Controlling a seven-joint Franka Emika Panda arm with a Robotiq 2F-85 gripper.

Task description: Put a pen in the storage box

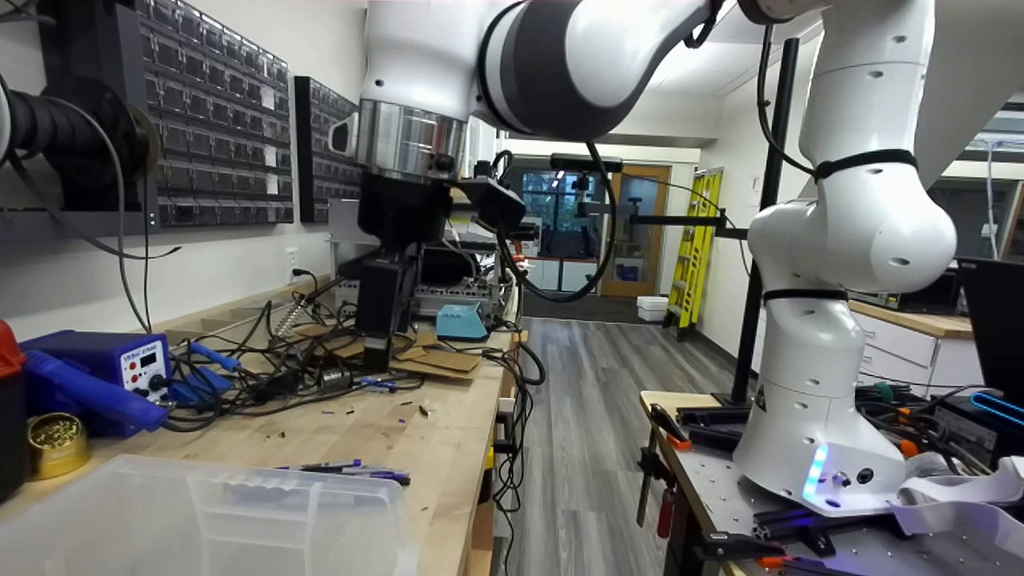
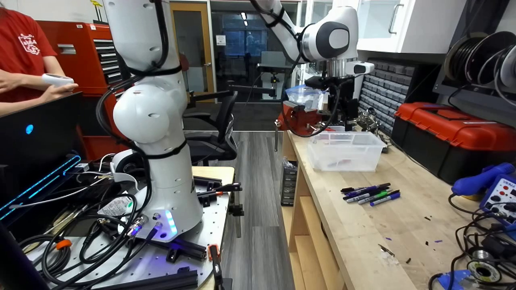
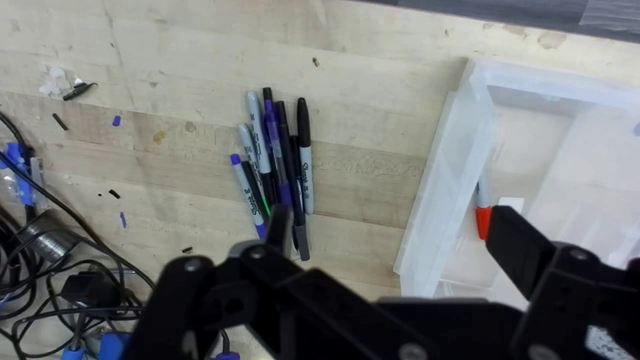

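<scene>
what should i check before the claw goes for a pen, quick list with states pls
1. Claw open: ok, its jaws stand wide apart.
2. Pens in sight: ok, all three views show them.
3. One pen lying apart: not ok, they are bunched together.
4. Claw lined up over them: not ok, it seems; in the wrist view they lie left of the jaws' middle.
5. Storage box open on top: ok, no lid on it; a red-capped marker shows inside.
6. Claw high enough to clear it: ok, its fingers are above the rim.
</scene>
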